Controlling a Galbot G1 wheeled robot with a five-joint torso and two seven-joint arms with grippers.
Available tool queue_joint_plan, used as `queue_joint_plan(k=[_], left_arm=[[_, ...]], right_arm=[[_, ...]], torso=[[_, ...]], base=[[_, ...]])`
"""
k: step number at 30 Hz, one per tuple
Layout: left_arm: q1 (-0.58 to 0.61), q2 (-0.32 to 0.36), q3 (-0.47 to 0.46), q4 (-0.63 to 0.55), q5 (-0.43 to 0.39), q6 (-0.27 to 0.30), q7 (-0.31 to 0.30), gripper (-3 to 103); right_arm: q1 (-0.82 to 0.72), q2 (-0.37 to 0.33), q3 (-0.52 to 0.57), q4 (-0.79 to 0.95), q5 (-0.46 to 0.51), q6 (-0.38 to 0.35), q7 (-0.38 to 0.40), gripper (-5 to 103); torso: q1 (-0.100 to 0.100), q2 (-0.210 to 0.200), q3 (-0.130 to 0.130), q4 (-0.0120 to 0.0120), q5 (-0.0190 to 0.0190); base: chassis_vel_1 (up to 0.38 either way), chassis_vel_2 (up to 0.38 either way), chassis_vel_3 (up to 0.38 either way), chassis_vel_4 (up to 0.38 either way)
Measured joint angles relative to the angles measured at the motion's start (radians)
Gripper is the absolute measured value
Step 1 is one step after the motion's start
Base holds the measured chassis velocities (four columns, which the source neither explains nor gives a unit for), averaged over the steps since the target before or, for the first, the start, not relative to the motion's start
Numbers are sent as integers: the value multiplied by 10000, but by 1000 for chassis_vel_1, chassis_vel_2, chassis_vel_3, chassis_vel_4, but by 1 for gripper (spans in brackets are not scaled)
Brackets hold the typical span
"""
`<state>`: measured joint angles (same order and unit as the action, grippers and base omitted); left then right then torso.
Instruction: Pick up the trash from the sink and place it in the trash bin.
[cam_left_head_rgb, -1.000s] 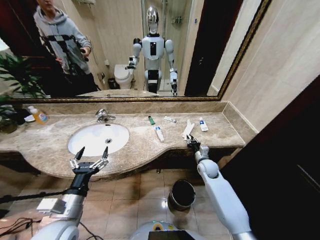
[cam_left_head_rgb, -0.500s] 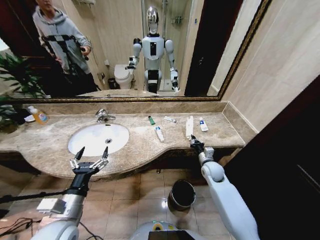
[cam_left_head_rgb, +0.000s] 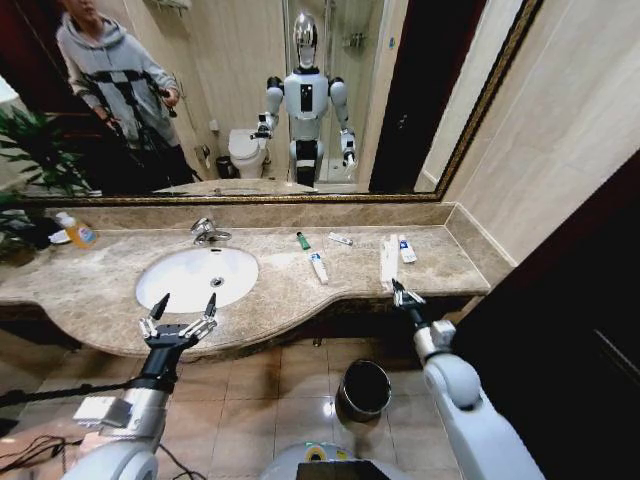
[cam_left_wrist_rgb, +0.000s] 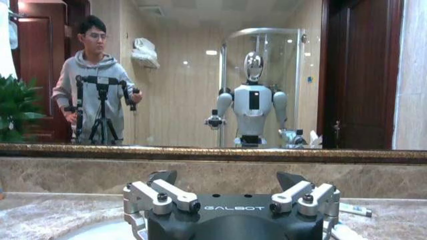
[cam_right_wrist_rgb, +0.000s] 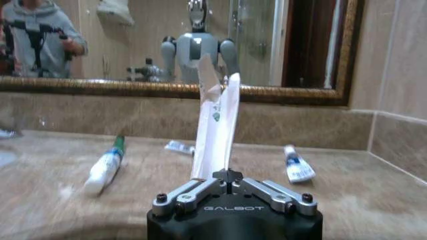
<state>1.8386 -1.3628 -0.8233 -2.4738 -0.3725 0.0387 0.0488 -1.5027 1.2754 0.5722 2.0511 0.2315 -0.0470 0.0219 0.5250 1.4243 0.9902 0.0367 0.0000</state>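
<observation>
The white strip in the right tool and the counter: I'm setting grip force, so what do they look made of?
The white strip looks like thin paper or film packaging: creased, folded, standing stiff in the shut right tool. The counter looks like polished beige-brown stone: marbled veining, soft sheen.

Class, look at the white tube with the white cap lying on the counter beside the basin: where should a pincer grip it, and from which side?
Grip the white tube across its narrow middle, coming straight down from above. It lies flat on the counter, apart from the other items, so both long sides are open. I judge the body safer than the small white cap.
</observation>
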Motion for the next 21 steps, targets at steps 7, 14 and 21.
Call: queue_joint_plan(k=[7, 14, 21], left_arm=[[0, 0, 0, 0, 0, 0, 1, 100], [1, 0, 0, 0, 0, 0, 0, 100], [0, 0, 0, 0, 0, 0, 0, 100]], right_arm=[[-1607, 1012, 278, 384, -1111, 785, -64, 0], [-2543, 1658, 173, -764, -1839, 2069, -383, 0], [-2074, 1515, -18, -3058, -1768, 2823, -563, 0]], torso=[[0, 0, 0, 1, 0], [0, 0, 0, 0, -1], [1, 0, 1, 0, 0]], base=[[0, 0, 0, 0], [0, 0, 0, 0], [0, 0, 0, 0]])
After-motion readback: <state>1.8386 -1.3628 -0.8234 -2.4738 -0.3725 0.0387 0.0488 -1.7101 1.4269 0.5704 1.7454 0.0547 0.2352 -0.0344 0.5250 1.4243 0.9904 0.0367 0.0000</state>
